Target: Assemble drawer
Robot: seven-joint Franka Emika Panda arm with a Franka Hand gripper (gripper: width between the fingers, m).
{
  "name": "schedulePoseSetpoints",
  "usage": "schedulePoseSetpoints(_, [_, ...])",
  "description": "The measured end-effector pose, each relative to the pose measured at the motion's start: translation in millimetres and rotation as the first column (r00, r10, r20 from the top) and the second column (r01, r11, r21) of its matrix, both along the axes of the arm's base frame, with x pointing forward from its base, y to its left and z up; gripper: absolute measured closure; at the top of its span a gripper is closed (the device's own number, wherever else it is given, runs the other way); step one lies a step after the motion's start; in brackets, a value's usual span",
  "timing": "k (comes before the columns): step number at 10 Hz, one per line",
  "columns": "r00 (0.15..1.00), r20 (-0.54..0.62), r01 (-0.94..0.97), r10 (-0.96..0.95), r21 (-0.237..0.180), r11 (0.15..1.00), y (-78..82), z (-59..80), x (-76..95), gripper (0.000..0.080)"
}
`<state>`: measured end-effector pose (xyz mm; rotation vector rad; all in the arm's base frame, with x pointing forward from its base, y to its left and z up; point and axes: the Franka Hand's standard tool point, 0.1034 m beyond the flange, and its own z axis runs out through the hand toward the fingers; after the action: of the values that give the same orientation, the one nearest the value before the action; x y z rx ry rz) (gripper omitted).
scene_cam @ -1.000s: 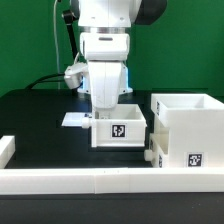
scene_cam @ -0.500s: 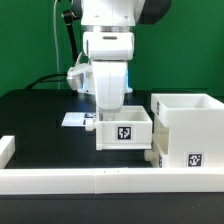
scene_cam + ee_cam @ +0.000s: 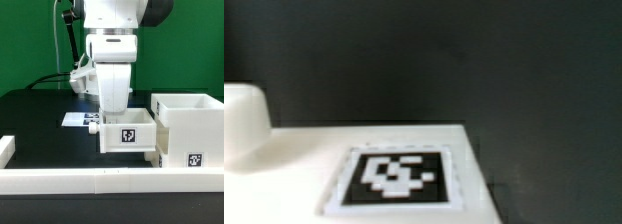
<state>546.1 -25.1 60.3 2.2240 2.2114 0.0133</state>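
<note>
A small white tray (image 3: 130, 133) with a square tag on its front is held a little above the black table, just to the exterior view's left of the large white housing (image 3: 186, 128). My gripper (image 3: 115, 108) reaches down into the tray from above, shut on its left wall, and its fingertips are hidden by the tray. The tray's right side is close to the housing's wall. In the wrist view a tagged white face of the tray (image 3: 393, 178) fills the lower part, with no fingers showing. A small white part (image 3: 150, 156) pokes out at the housing's lower left corner.
A low white rail (image 3: 90, 181) runs along the table's front edge, with a side rail running back at the exterior view's left. The marker board (image 3: 74, 119) lies flat behind the tray. A green wall stands at the back.
My gripper has carried the tray toward the exterior view's right, closer to the housing. The housing and the rail have not moved.
</note>
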Motion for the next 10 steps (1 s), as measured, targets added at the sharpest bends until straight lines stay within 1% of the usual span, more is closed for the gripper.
schedulePoseSetpoints(2, [1.000,0.001,-0.004,0.004,0.001,1.000,3.0,-0.2,3.9,0.0754])
schedulePoseSetpoints(4, [1.000,-0.001,-0.007,0.007,0.002,1.000,5.1,-1.5,3.4,0.0754])
schedulePoseSetpoints(6, [1.000,-0.008,-0.010,0.010,0.006,1.000,8.3,-6.0,1.2,0.0754])
schedulePoseSetpoints(10, [1.000,-0.010,-0.006,0.006,0.007,1.000,9.8,-6.6,0.3,0.0754])
